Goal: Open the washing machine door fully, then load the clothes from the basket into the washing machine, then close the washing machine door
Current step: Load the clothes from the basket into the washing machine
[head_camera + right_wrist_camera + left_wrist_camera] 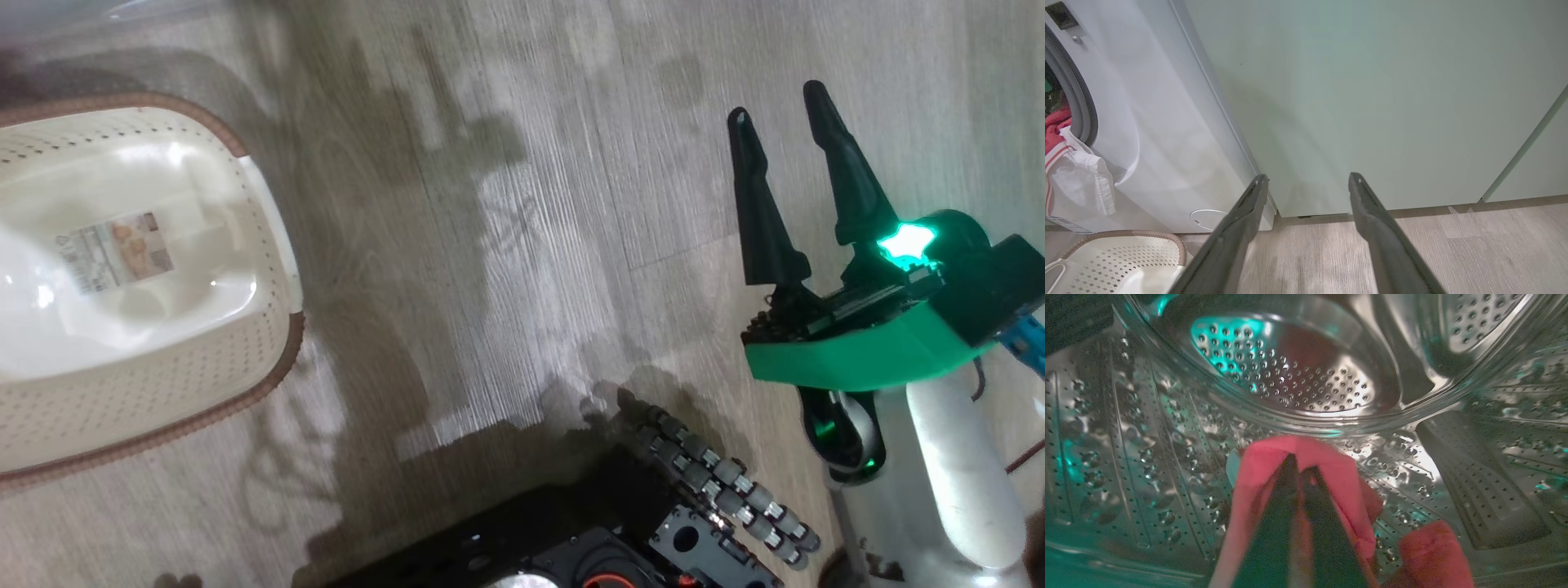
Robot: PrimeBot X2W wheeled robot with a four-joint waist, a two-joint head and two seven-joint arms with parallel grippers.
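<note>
We're pinching clothes (1347, 473) w/ left claw (1300, 465) inside the washer (1298, 384); we're aiming to drop them deep, past its mouth; right claw (775, 102) is gaping wide.

Head view soft and smeared; long shadows fall on the floor (506, 245); glare whitens the basket (163, 400) bottom; the right gripper (776, 100) lamp blooms green; the washing machine (1298, 375) drum dim, teal-tinted (left gripper (1300, 463) blurred); cabinet door (1372, 102) evenly lit.
</note>
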